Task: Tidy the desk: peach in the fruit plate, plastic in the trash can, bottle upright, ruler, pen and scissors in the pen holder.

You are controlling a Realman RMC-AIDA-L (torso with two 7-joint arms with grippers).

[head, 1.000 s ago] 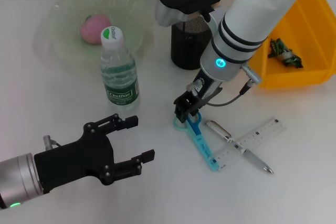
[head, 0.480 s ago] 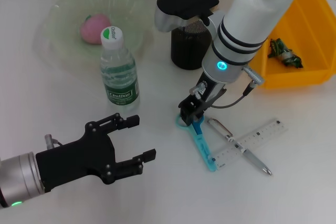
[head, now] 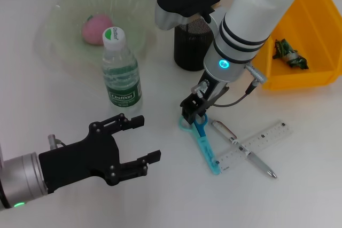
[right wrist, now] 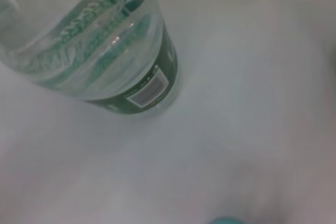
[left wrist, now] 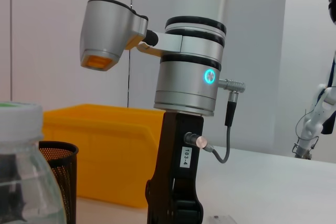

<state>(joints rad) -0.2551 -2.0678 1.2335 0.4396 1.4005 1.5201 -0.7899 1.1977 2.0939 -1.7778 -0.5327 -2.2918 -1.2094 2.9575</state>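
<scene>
1. Right gripper down on the scissors' handle end, fingers not yet closed on it.
2. Left gripper hovering low at the near left, fingers spread apart.
3. Scissors flat on the table, long axis diagonal, handles toward the bottle, tip touching the ruler.

Water bottle standing on white desk
</scene>
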